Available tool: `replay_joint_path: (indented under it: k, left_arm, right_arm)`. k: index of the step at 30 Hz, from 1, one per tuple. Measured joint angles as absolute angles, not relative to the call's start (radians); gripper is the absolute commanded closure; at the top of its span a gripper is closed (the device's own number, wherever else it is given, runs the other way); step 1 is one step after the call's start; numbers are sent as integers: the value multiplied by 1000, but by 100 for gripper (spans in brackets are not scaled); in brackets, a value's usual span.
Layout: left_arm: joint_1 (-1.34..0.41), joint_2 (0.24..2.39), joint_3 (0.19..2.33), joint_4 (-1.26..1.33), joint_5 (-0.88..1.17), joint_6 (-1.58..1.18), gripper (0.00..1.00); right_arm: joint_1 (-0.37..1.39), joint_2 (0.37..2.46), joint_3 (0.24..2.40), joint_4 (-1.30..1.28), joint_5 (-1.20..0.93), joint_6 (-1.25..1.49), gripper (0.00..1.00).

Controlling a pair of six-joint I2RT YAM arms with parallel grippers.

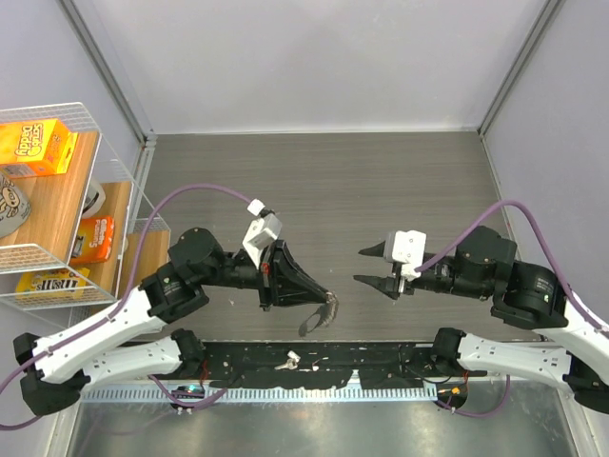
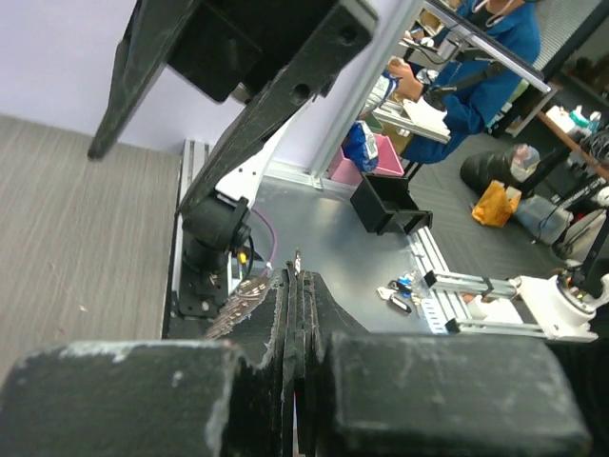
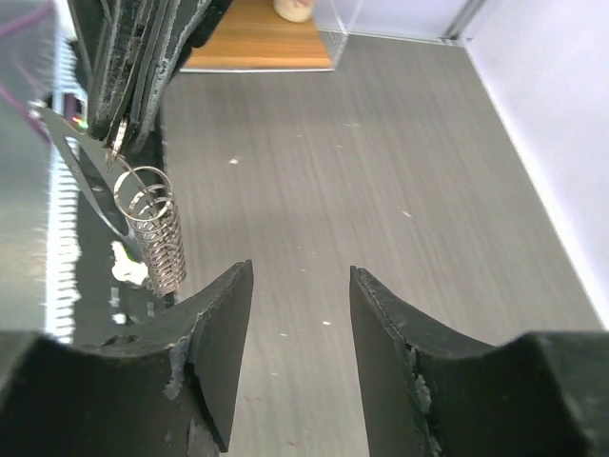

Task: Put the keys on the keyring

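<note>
Silver keyring (image 3: 157,233), perhaps with a key (image 3: 84,174), hangs from the clenched left claw (image 1: 322,299); right claw (image 1: 358,266) gapes.

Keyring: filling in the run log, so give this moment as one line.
left gripper shut on keyring | keyring hangs below it | right gripper open, empty, apart

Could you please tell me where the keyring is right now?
The keyring dangles from the tips of the shut left hand, near the middle of the top view, across a gap from the open right hand.
</note>
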State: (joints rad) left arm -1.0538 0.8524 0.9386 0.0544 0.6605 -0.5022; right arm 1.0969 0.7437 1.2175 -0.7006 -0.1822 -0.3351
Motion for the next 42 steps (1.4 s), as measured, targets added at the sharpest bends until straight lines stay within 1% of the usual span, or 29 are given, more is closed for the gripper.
replay_joint_path:
  k: [3, 6, 10, 13, 17, 20, 25, 29, 35, 42]
  left_arm:
    - [-1003, 842, 888, 79, 659, -577, 100]
    - [-942, 835, 820, 109, 667, -651, 100]
    - [-878, 841, 754, 143, 710, -723, 100]
    - [-841, 865, 725, 233, 787, -776, 100]
    - [-805, 918, 721, 355, 889, -831, 100]
    - [-789, 962, 721, 440, 955, -871, 100]
    - [-778, 1013, 721, 548, 1041, -933, 100]
    - [-769, 1026, 721, 590, 1078, -956, 100]
    - [-752, 1035, 721, 619, 1105, -984, 100]
    - [-751, 1035, 721, 627, 1115, -1002, 100]
  right_arm:
    - [1106, 730, 1180, -666, -125, -419, 44]
    - [1119, 695, 1111, -619, -92, -529, 43]
    - [1140, 659, 1034, -563, -72, -693, 45]
    - [1175, 654, 981, -498, -60, -838, 46]
    - [1234, 661, 896, -456, 3, -1007, 52]
    - [1280, 665, 855, -424, 62, -1121, 58]
    - [1424, 665, 785, -348, 206, -1282, 58]
    - [1541, 654, 728, -275, 341, -1401, 62]
    - [1610, 611, 683, -197, 482, -1517, 63]
    - [1665, 565, 678, -140, 579, -1609, 64]
